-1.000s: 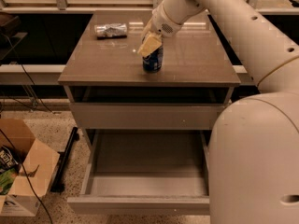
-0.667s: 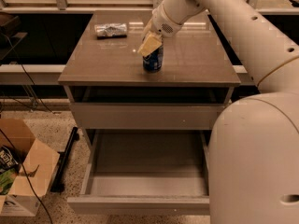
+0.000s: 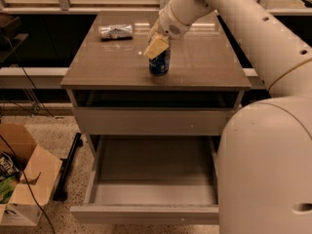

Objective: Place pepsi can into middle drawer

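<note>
The pepsi can (image 3: 160,65) stands upright on the cabinet top (image 3: 204,67), near its middle. My gripper (image 3: 157,47) is down over the can's top, reaching from the upper right and covering the can's upper part. The middle drawer (image 3: 146,195) is pulled out below, and its long grey tray holds nothing that I can see. Its flat front (image 3: 146,214) faces me at the bottom of the view.
A shiny silver can lies at the cabinet top's back left. A closed plain grey drawer front (image 3: 151,121) sits above the open drawer. An open cardboard box (image 3: 22,179) and cables lie on the floor to the left. My white arm and base (image 3: 265,160) fill the right side.
</note>
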### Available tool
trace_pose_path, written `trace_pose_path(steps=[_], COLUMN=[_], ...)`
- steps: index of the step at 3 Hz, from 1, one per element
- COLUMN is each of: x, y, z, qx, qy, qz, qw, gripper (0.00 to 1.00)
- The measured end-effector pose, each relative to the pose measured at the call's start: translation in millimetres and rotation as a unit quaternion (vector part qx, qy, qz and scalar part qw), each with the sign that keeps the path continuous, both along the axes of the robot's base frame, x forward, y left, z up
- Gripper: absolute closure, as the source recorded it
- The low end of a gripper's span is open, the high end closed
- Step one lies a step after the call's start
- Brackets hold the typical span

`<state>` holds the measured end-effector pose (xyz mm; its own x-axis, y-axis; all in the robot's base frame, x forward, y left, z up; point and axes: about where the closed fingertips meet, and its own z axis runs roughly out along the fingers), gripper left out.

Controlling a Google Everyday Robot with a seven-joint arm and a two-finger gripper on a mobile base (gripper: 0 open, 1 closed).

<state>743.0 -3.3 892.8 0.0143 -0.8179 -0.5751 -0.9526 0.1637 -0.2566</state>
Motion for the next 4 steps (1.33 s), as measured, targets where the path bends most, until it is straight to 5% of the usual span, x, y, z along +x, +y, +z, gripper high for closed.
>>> trace_pose_path(steps=[2,4], x=[0.0,-30.2], y=[0.0,-12.3], z=[0.5,-14.1], qx=[0.0,0.047], qy=[0.0,0.039], qz=[0.0,-0.006], qw=[1.0,0.9981], gripper=[0.0,0.0])
